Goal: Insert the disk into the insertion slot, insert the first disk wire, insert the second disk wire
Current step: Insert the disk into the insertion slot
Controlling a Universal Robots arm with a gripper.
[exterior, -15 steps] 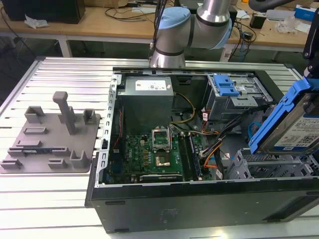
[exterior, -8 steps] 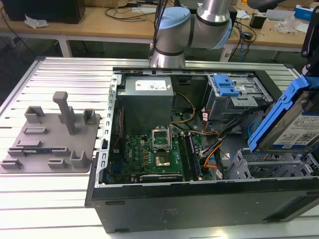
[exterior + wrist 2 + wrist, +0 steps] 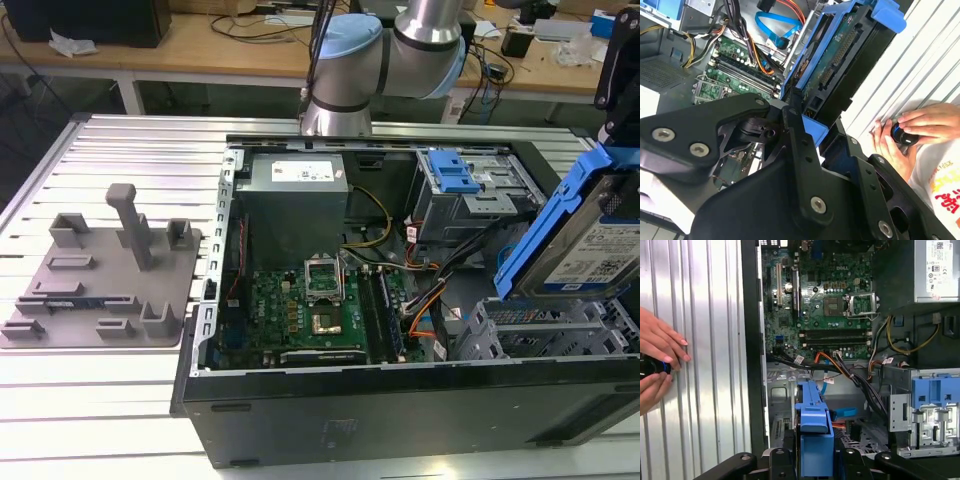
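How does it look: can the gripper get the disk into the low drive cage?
Probably yes: the gripper holds the disk tilted above the low drive cage, with nothing visible between them. The orange and black cables lie close beside the bay.

Black PC case (image 3: 400, 420) lies open on slatted metal table (image 3: 100, 400). Inside: green motherboard (image 3: 320, 310), grey power supply (image 3: 295, 205) just behind it, tall grey cage (image 3: 470, 205) with blue latch (image 3: 447, 172) to the exterior view's right of the supply. Yellow, orange and black cables (image 3: 425, 300) run between board and cage. Grey fixture plate (image 3: 100, 285) with upright pegs sits on table, exterior view's left of case.
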